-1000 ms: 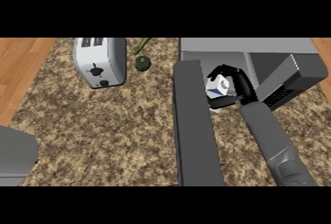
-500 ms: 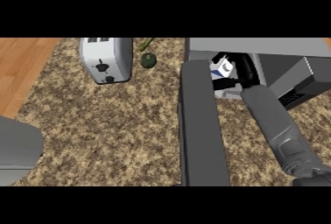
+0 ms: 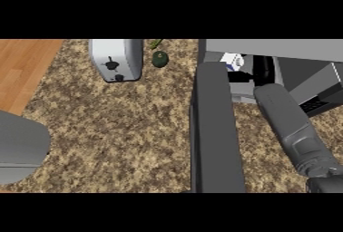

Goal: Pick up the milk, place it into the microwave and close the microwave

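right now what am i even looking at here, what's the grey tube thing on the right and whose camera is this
The camera sits in a humanoid robot's head and looks steeply down at a speckled kitchen counter. The grey tube is the robot's right forearm, reaching up into an open microwave at the top right. Its black right hand is inside, next to a small white and blue milk carton; whether the hand holds the carton cannot be told from here. The long grey slab running down the middle appears to be the microwave's open door, seen edge on. Also on the counter are a silver toaster and a small dark green item beside it. The grey shape at the left edge is probably the robot's other arm; its hand is out of view.
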{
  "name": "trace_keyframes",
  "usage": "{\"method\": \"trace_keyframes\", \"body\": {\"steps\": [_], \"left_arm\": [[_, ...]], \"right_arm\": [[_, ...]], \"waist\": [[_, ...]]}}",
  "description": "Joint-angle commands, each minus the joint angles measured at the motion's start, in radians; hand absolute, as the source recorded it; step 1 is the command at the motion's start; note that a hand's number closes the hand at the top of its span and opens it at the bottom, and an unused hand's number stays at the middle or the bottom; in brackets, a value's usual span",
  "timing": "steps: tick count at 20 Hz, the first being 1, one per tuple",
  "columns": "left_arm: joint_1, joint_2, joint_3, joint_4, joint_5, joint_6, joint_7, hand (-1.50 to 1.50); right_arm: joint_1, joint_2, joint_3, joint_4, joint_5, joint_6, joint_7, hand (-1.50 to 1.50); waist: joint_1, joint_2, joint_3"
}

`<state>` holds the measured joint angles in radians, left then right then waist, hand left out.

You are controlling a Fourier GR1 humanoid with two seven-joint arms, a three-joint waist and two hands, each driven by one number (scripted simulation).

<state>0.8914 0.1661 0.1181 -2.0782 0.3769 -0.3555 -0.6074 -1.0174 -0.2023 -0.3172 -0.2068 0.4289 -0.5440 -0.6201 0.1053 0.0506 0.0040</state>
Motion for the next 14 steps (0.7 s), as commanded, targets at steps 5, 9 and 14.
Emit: {"method": "trace_keyframes", "body": {"steps": [5,9,14], "left_arm": [[-0.066,0.008,-0.007,0.037,-0.04,0.009,0.013,-1.5],[-0.099,0.033,-0.005,0.016,-0.039,0.002,0.038,-1.5],[-0.104,0.015,-0.059,0.026,-0.084,-0.007,0.035,-1.5]], "right_arm": [[-0.011,0.009,0.033,0.067,0.054,-0.07,-0.012,-1.5],[-0.023,-0.004,0.02,0.083,0.04,0.009,-0.023,-1.5],[-0.018,0.016,-0.012,0.076,0.002,0.101,-0.085,-1.5]], "waist": [[0.023,0.006,0.0],[0.018,0.006,0.002],[0.005,-0.001,0.002]]}}
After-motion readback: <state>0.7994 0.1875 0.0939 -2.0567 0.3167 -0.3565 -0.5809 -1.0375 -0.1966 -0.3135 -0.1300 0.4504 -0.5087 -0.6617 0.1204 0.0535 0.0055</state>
